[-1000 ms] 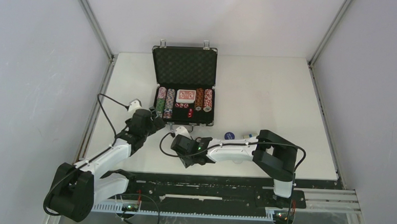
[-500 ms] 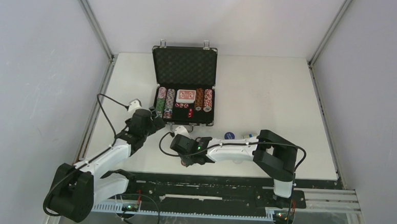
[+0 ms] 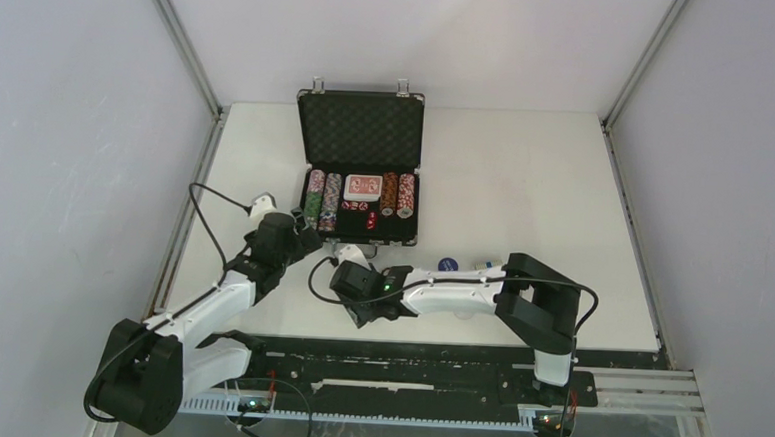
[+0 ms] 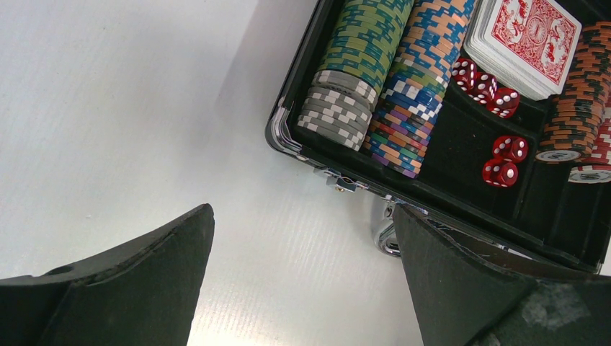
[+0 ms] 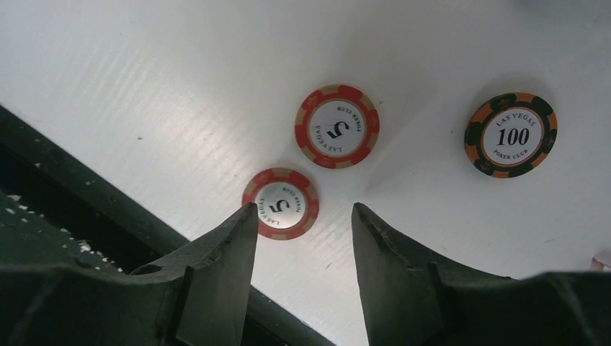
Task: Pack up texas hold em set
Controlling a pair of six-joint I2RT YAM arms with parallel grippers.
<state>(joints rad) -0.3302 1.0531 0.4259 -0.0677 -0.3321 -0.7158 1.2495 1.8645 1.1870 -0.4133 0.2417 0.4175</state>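
Texas hold em set, part-packed. Black case lying open at the far middle of the tabletop, lid propped upright at the back, leaving the tray reachable from above.

Left wrist view, tray contents: striped chip stacks laid on their sides in the troughs, held in rows by the moulded walls; red card deck back-up in the centre bay; red dice loose in the bay in front of it.

Right wrist view, not yet packed: three chips flat on the tabletop near its front edge, well short of the case and apart from one another. Nearer red chip and second red chip, both marked 5; orange-and-black chip marked 100.

Right tool: lowered close over the nearer red chip, jaws parted to a middling gap and empty, chip just beyond the fingertips and off to the left, partly behind the left one. Probably a line-up for a pinch across the rim. Flat chip on a smooth surface, so little edge to catch; some risk of sliding rather than lifting.

Left tool: spread wide, holding nothing, hovering just beside the near-left corner of the case. Likely parked there to steady the case or take a chip; purpose not certain.
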